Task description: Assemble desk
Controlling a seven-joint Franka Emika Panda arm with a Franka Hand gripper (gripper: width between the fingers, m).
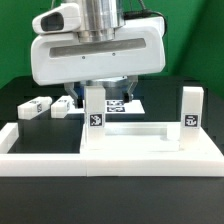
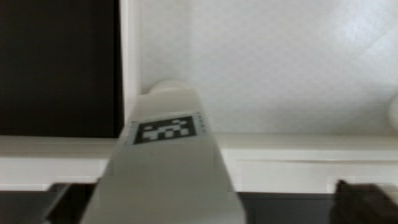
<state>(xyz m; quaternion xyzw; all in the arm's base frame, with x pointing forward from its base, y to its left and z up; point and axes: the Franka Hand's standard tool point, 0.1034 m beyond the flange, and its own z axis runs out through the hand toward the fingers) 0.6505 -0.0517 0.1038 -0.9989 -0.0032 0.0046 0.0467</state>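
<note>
The white desk top (image 1: 135,135) lies flat with two legs standing on it. One tagged leg (image 1: 93,110) stands at the exterior view's left, the other (image 1: 190,108) at its right. My gripper (image 1: 97,90) hangs right above the left leg, fingers on either side of its top. In the wrist view this leg (image 2: 169,150) with its tag rises between my dark fingertips (image 2: 365,205). It is close to one finger, with a wide gap to the other. The gripper (image 2: 214,205) is open. The desk top's textured surface (image 2: 267,70) lies below.
Two loose white legs (image 1: 35,107) (image 1: 65,104) lie on the black table at the exterior view's left. The marker board (image 1: 128,103) lies behind the desk top. Long white border bars (image 1: 110,162) run along the front.
</note>
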